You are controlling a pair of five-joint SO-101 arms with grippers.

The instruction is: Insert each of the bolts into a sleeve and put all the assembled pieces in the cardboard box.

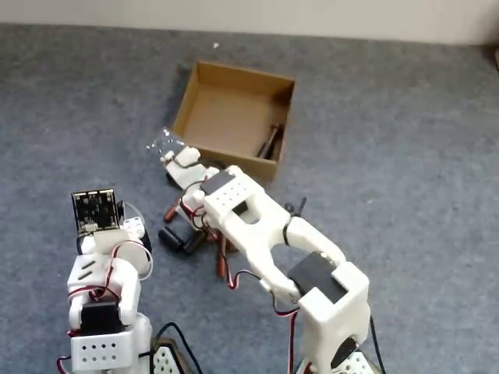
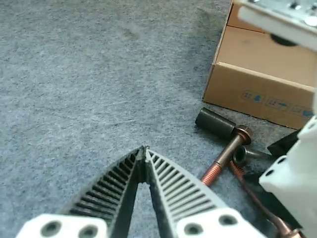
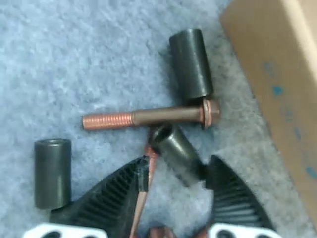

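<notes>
The right hand (image 3: pixel 178 167) stood wide over the worktop (image 3: pixel 74 44), its jaws straddling a tilted sleeve (image 3: pixel 174 154) without clamping it, probably lined up to pick that piece for mating. A loose bolt (image 3: pixel 148 118) lay crosswise just beyond the fingertips, its head touching a second sleeve (image 3: pixel 191 64). A third sleeve (image 3: pixel 52 171) lay beside one finger. The cardboard box (image 3: pixel 277 74) sat near, past the other finger, handy for drop-off. The left hand (image 2: pixel 144 154) was pinched together and empty, clear of the pile, likely waiting its turn.
</notes>
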